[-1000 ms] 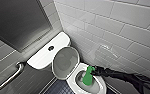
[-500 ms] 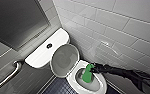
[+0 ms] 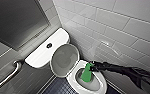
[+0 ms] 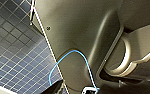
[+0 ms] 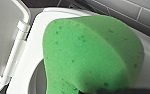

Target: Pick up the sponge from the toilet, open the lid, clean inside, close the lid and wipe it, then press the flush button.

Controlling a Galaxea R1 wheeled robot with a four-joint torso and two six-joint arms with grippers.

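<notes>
Bright green, soft, bean-shaped sponge (image 3: 86,74): stands on end inside the white ceramic toilet bowl (image 3: 102,85), long axis near upright, lower end down in the basin.
Black right gripper (image 3: 92,67): reaches in from the tiled-wall side, clamped on the sponge's upper end; the sponge hangs directly below it.
White oval plastic lid (image 3: 63,60): raised, leaning back toward the white tank (image 3: 39,57).
Step in hand: apparently cleaning inside the bowl, right arm working.

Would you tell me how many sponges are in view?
1. The green sponge is in the toilet bowl, held by the right gripper; others may be hidden behind it.
</notes>
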